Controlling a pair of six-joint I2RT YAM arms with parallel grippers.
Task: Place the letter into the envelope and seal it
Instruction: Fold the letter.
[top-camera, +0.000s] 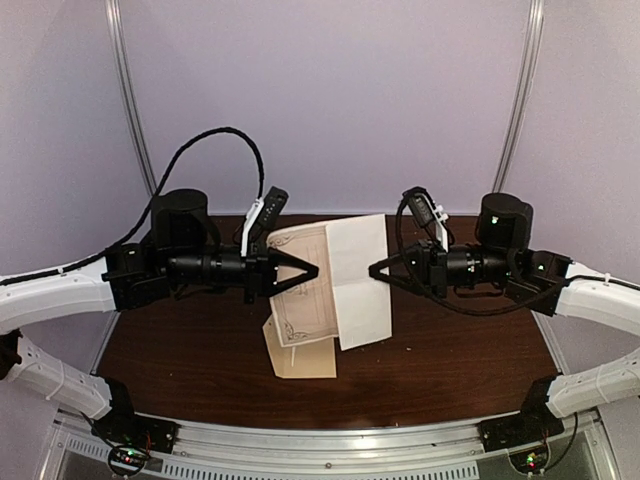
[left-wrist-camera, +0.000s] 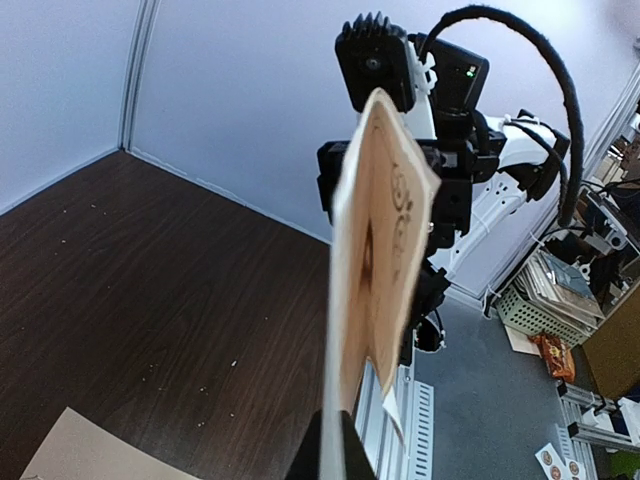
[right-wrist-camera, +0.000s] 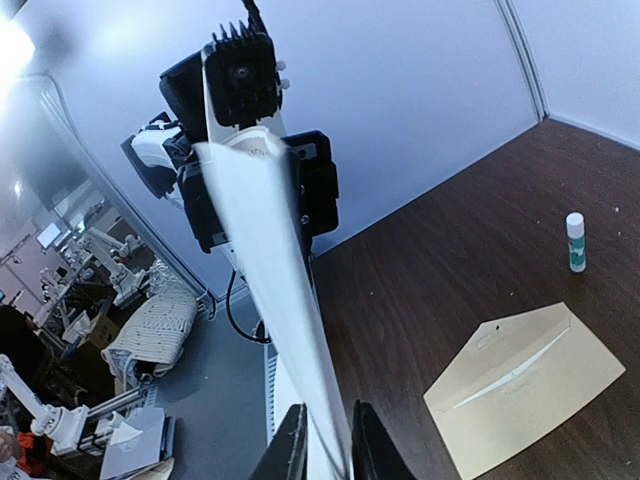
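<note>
The letter (top-camera: 300, 285) is held in the air between both grippers, folded over so that its cream bordered face is on the left and its white back on the right. My left gripper (top-camera: 314, 270) is shut on its left part. My right gripper (top-camera: 372, 270) is closing on its right edge. In the left wrist view the letter (left-wrist-camera: 385, 230) rises edge-on from the gripper (left-wrist-camera: 337, 450). In the right wrist view the letter (right-wrist-camera: 270, 260) also stands edge-on from the gripper (right-wrist-camera: 325, 445). The tan envelope (top-camera: 305, 358) lies flat on the table below and shows in the right wrist view (right-wrist-camera: 525, 385).
A small white glue stick (right-wrist-camera: 575, 241) with a green label stands upright on the dark wood table (top-camera: 450, 350) beyond the envelope. A corner of the envelope (left-wrist-camera: 90, 450) shows in the left wrist view. Pale walls stand behind the table.
</note>
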